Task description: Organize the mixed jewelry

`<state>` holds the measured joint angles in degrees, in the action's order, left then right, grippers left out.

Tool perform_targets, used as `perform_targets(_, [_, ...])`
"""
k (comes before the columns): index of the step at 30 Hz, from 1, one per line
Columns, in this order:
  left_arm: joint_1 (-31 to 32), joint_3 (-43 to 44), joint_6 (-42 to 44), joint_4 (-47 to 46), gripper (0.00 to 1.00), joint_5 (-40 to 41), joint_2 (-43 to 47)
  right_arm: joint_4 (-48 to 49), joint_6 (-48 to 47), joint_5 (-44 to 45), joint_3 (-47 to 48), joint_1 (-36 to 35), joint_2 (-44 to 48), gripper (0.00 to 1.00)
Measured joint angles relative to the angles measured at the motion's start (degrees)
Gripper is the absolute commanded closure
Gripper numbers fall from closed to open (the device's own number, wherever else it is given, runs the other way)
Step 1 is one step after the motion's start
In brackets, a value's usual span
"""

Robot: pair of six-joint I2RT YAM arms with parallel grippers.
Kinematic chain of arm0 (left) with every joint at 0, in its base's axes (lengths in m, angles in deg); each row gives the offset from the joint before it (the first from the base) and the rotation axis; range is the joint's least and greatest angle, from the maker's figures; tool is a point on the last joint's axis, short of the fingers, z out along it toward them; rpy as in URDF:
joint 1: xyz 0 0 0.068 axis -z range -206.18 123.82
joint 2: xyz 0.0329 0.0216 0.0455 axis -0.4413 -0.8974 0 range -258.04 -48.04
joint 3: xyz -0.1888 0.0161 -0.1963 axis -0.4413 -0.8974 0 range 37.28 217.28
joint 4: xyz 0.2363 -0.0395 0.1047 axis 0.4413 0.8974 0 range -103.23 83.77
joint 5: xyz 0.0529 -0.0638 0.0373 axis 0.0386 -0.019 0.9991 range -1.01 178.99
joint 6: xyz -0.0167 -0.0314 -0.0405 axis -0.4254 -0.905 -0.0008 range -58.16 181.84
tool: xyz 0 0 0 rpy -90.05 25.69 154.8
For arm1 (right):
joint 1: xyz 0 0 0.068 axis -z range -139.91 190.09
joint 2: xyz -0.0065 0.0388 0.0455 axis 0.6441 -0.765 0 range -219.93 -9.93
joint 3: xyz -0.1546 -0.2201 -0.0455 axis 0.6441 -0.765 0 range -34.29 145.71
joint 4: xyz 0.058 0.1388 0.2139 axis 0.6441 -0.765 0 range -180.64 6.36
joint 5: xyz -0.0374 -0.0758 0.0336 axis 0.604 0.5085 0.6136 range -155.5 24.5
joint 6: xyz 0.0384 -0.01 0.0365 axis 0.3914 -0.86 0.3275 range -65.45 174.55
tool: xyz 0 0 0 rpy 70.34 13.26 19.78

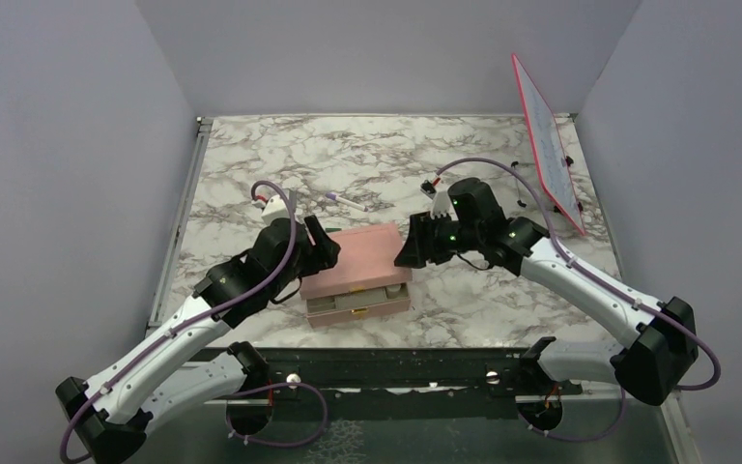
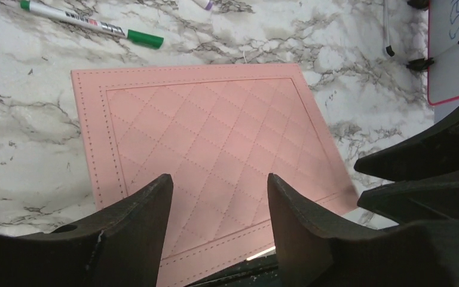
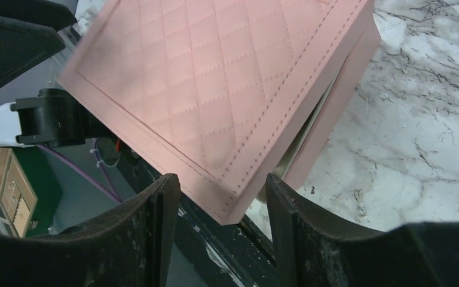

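The pink quilted box [image 1: 357,256] lies in the middle of the marble table, its lid slightly raised over the beige-lined base [image 1: 353,302]. My left gripper [image 1: 321,242] is open and empty at the box's left side, with the lid [image 2: 215,137] showing between its fingers. My right gripper [image 1: 411,246] is open and empty at the box's right side, over the lid's near corner [image 3: 239,203]. The right gripper's fingers [image 2: 430,167] show in the left wrist view. No jewelry shows in any view.
A green-capped marker [image 2: 89,23] and a purple-capped pen [image 1: 348,201] lie behind the box. A red-framed whiteboard [image 1: 549,145] leans at the back right. The table's black front rail [image 1: 396,362] runs just before the box.
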<state>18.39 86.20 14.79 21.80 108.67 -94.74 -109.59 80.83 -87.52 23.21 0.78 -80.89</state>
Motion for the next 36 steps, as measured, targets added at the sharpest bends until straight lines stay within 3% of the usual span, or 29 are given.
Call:
perform_targets(10, [0.0,-0.28,-1.4,5.7,0.55,-7.8,-1.99,0.42,-0.9,-0.28,-1.07,0.15,1.92,0.38])
perform_targets(16, [0.0,-0.22,-0.37,9.57,0.69,-11.41,-6.93,0.5,-0.87,-0.22,-1.25,0.13,-0.87,0.48])
perform_targets(25, [-0.13,0.37,1.49,11.34,0.71,-15.13,-14.71,-0.76,-0.94,3.04,-2.19,-1.66,-9.29,0.63])
perform_targets(36, [-0.26,2.29,2.14,11.34,0.72,-15.72,-19.69,-0.7,-0.13,3.82,-1.73,-2.01,-11.78,0.69])
